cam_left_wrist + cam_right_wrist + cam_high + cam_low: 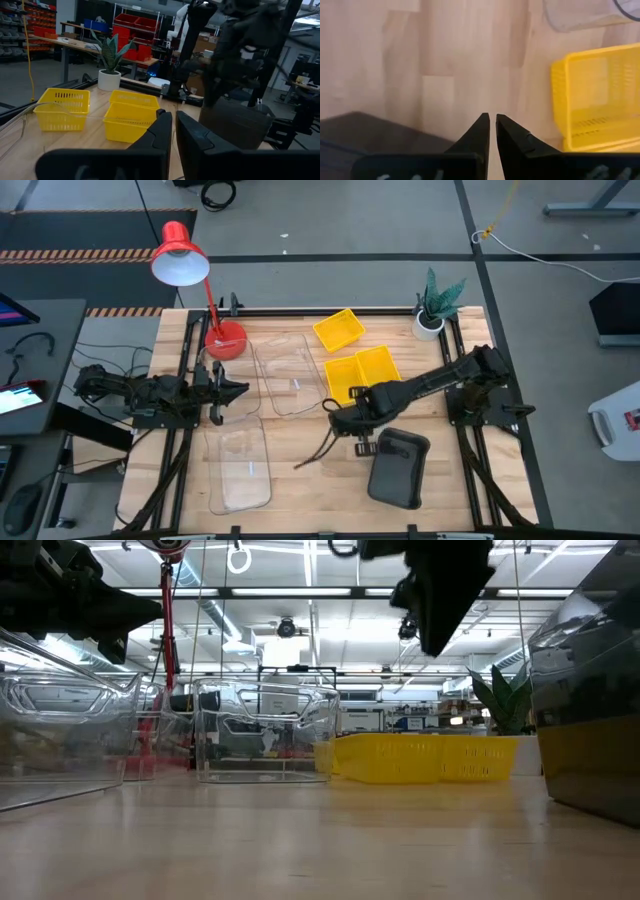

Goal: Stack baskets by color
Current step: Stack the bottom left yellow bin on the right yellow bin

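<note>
Three clear baskets (pixel 285 375) (pixel 240 465) lie bottom down on the left half of the table. One yellow basket (pixel 338 330) stands at the far side, and two more (pixel 362 370) stand side by side nearer the middle. A dark grey basket (pixel 398 468) rests at the near right. My right gripper (pixel 345 420) hangs shut over bare wood between the yellow pair and the grey basket, pointing down (pixel 492 117). It holds nothing. My left gripper (pixel 225 390) waits shut at the table's left edge, pointing level (pixel 172 117).
A red desk lamp (pixel 195 280) stands at the far left corner and a small potted plant (pixel 432 305) at the far right. Bare wood shows in the middle of the table (pixel 310 430), in front of the yellow baskets.
</note>
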Robot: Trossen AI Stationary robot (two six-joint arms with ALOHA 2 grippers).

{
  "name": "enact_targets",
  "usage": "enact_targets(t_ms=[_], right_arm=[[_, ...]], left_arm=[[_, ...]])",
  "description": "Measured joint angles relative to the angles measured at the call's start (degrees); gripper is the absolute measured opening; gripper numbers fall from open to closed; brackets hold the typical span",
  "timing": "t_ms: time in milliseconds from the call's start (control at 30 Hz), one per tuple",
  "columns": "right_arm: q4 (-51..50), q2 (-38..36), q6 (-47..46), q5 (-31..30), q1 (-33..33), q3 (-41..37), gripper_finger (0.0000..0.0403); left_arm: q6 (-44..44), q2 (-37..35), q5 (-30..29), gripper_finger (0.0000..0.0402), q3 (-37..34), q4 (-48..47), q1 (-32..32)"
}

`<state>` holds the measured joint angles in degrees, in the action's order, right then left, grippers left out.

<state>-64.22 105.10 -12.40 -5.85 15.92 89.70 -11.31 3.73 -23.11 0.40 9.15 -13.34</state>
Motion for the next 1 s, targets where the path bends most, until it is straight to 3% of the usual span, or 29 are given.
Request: enact_targets(t_ms=[133,500,733,1000], right_arm=[[2.23,0.00,3.17,0.79,-2.77,-1.78,0.0048],[8.76,0.00,10.23,1.03,-8.06,-8.40,0.0128],[15.35,-0.22,12.30,0.88,-10.30,-13.84,0.0139],[16.97,-0.28,13.64,1.02,-12.08,-14.39,0.0140]], left_arm=[[0.00,0.01,0.00,0.0036,-0.01,0.00,0.00],[0.02,0.00,0.00,0.0026,-0.02,0.00,0.00],[0.04,0.02,0.00,0.0034,-0.02,0.00,-0.02],[0.04,0.02,0.00,0.0025,-0.02,0.01,0.00]])
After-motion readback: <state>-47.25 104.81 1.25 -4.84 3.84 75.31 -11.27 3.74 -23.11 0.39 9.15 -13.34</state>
